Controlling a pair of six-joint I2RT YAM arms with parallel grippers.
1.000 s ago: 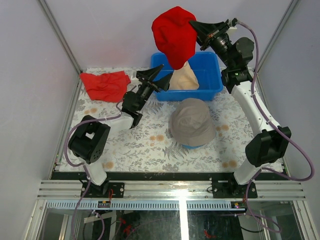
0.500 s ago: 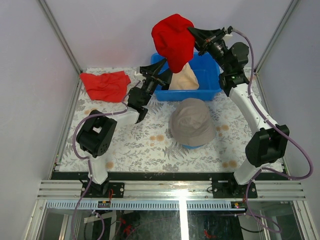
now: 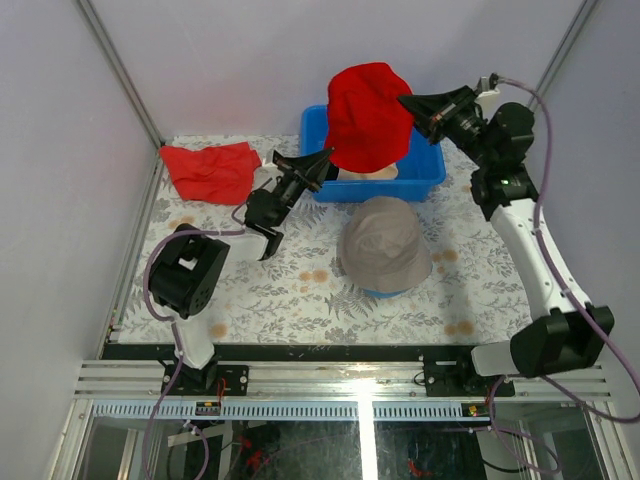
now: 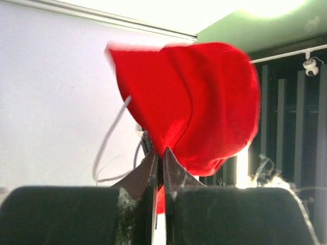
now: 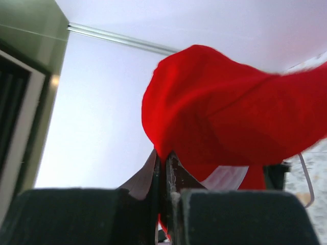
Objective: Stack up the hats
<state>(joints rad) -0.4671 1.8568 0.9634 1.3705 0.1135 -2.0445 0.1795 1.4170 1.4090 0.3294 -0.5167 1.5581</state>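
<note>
On the floral bench (image 3: 280, 290) we see a blue bin (image 3: 430, 172) at the rear. The red hat (image 3: 368, 115) hangs above it, long axis roughly upright, rounded crown up, brim edge down. A grey-khaki hat (image 3: 385, 245) lies before the bin. The right jaws are clamped on the red hat's upper side, and the left jaws are pinched together on its lower edge.

Pale lilac walls (image 3: 250, 60) with aluminium frame posts (image 3: 120, 70) enclose a table (image 3: 280, 300) with a grey floral-patterned top.
</note>
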